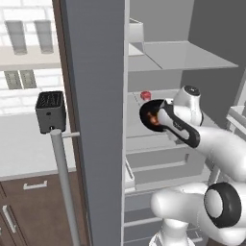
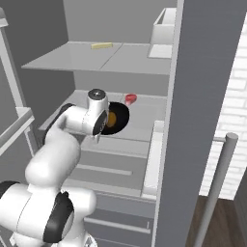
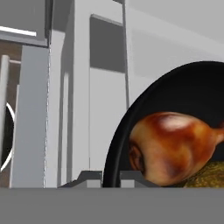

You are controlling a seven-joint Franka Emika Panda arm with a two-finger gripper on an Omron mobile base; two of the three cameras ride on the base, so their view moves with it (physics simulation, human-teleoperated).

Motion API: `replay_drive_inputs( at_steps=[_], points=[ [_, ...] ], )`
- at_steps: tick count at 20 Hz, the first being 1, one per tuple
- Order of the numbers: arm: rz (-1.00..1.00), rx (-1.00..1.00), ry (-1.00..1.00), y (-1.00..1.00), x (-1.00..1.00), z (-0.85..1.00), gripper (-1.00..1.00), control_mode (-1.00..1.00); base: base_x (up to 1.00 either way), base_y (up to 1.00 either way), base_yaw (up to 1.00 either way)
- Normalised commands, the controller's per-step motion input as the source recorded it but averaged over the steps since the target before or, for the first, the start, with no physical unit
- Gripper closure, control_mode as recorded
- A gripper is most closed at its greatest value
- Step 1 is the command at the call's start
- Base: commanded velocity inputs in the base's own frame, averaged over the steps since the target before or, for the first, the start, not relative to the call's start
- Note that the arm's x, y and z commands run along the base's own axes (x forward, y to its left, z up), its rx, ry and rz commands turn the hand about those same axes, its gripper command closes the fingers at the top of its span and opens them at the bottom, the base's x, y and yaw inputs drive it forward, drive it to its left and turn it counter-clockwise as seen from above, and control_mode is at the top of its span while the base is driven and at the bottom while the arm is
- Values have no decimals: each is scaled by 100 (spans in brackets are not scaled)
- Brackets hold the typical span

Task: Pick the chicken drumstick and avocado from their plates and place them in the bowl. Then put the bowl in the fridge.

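My gripper is shut on the rim of the black bowl, with one fingertip on each side of the rim. The reddish-brown chicken drumstick lies inside the bowl, and the olive avocado sits beside it at the lower right. I hold the bowl tilted on edge over the middle shelf inside the open fridge. From the right the bowl shows an orange-brown patch of food, just beyond my gripper. The plates are out of view.
The fridge door stands open at the left with its long bar handle. A small red item sits further back on the same shelf. A yellow strip lies on the upper shelf. A black toaster stands on the counter.
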Motion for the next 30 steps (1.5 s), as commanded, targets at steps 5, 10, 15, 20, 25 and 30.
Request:
replay_drive_inputs(
  at_steps=[5, 10, 15, 20, 25, 30],
  points=[
    [0, 1, 0, 0, 72, -7, 100, -100, 0, 0, 0],
    [0, 0, 0, 0, 31, -38, 100, -100, 0, 0, 0],
    [0, 1, 0, 0, 14, -33, 100, -100, 0, 0, 0],
    [0, 0, 0, 0, 37, 0, 100, -100, 0, 0, 0],
    [0, 0, 0, 0, 17, 0, -100, -100, 0, 0, 0],
    [0, 0, -1, 0, 0, 0, -100, -100, 0, 0, 0]
  ],
)
